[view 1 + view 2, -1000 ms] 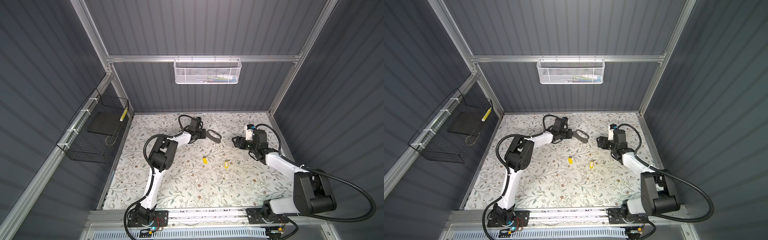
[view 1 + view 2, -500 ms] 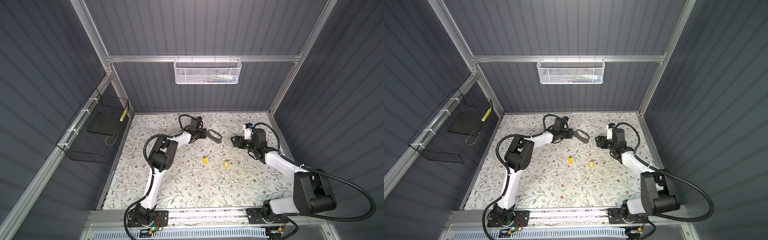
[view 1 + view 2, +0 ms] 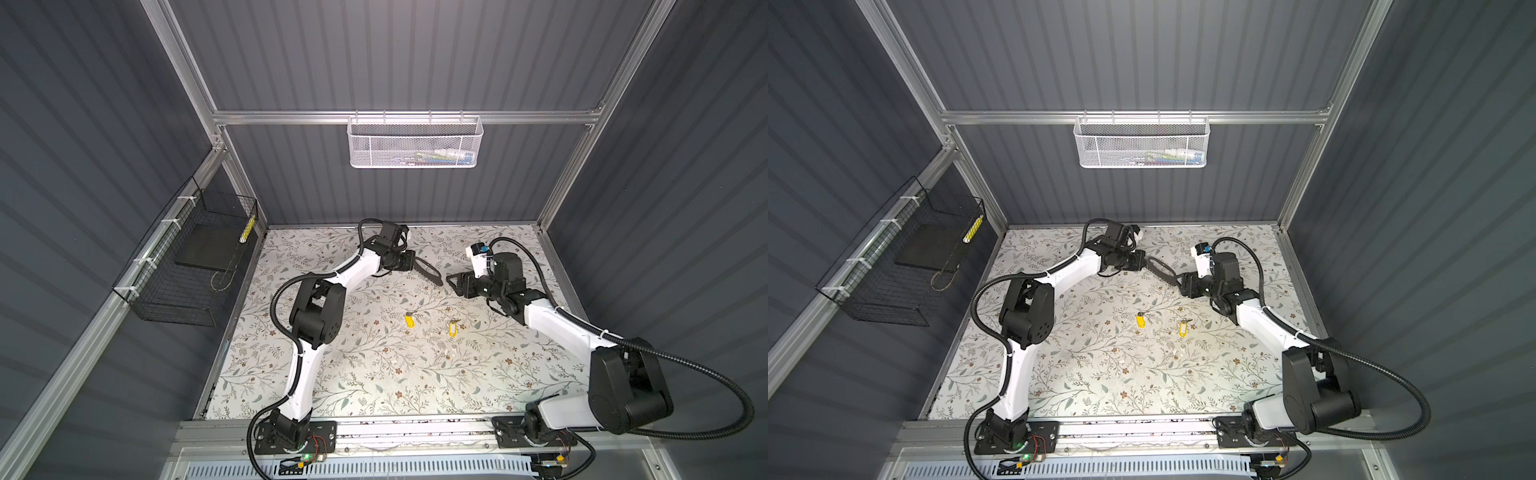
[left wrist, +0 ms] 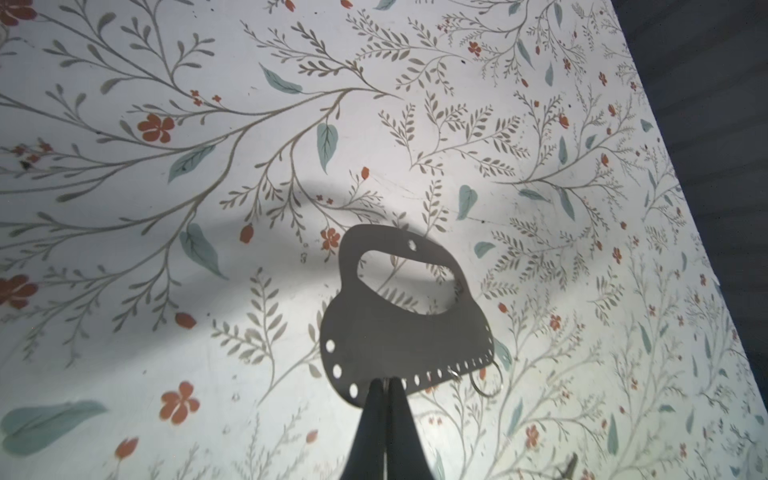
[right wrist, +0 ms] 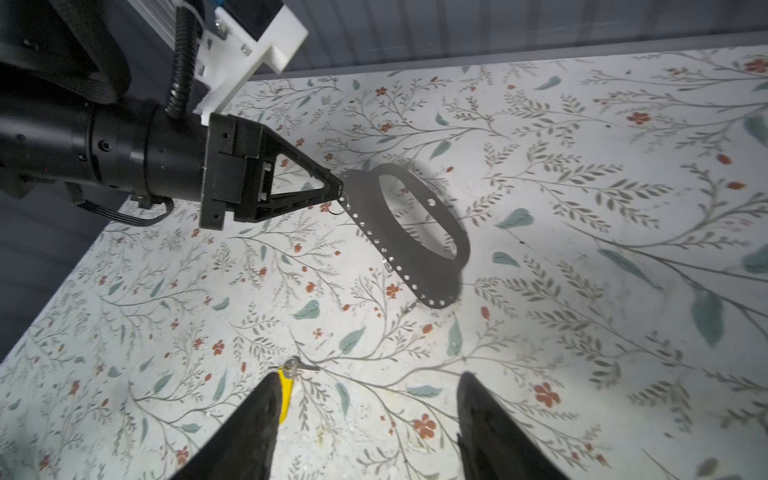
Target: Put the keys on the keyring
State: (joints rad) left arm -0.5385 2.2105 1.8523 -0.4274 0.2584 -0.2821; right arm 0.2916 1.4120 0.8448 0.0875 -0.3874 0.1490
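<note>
Lengthwise, the keyring (image 4: 395, 340) (in left end effector (image 4: 384, 384)) points rightward.

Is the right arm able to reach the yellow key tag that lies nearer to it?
Probably yes: the right gripper is open and empty, and that yellow key tag lies free on the table with nothing between them.

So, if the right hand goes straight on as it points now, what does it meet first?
The right hand would probably meet the keyring, held by the left hand; depth is unclear.
</note>
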